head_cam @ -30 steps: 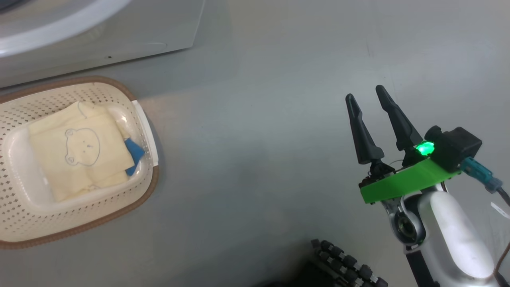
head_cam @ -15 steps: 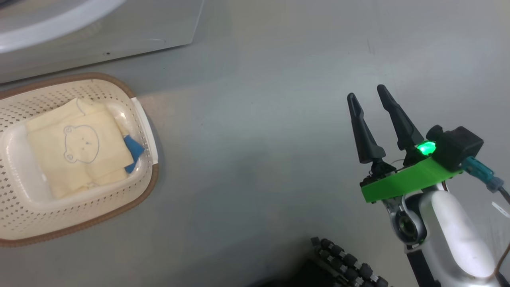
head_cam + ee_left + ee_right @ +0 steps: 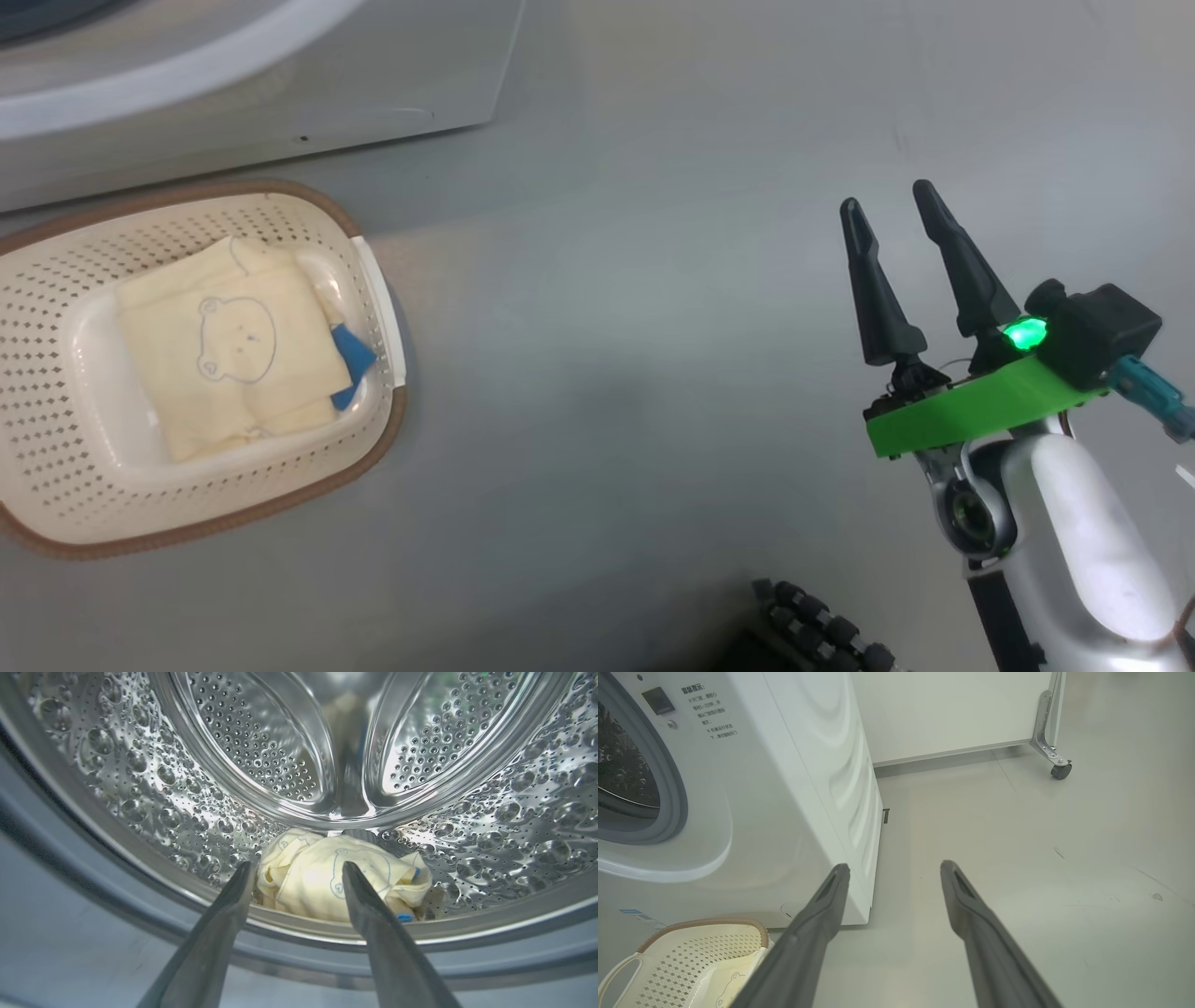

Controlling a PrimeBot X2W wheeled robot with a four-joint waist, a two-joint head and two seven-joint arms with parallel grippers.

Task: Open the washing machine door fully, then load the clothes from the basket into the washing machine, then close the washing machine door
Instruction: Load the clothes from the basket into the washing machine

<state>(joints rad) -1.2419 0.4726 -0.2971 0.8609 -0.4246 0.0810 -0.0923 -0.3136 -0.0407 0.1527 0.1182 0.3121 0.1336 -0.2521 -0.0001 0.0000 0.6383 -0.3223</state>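
Note:
The cream basket (image 3: 47, 308) stands on the floor at the left, just in front of the white washing machine (image 3: 280, 103). Folded pale yellow clothes (image 3: 233, 364) with a bear outline and a blue trim lie in it. Inside the steel drum (image 3: 140, 788), another yellow piece of clothes (image 3: 308, 886) lies crumpled at the bottom. My left gripper (image 3: 298, 868) hangs open at the drum's mouth, just in front of that piece and holding nothing. My right gripper (image 3: 889, 201) is open and empty above bare floor, far right of the basket. The washing machine door is out of view.
In the right wrist view the washing machine (image 3: 784, 788) fills the left, with the basket (image 3: 691, 952) at its foot. A white panel on a castor (image 3: 1061, 770) stands behind. A dark ribbed part of my base (image 3: 822, 635) shows at the bottom edge. Grey floor (image 3: 607, 373) lies between basket and right gripper.
The head camera has turned, so the basket and right gripper sit further right in its picture. Neither has moved on its own. My left gripper has opened.

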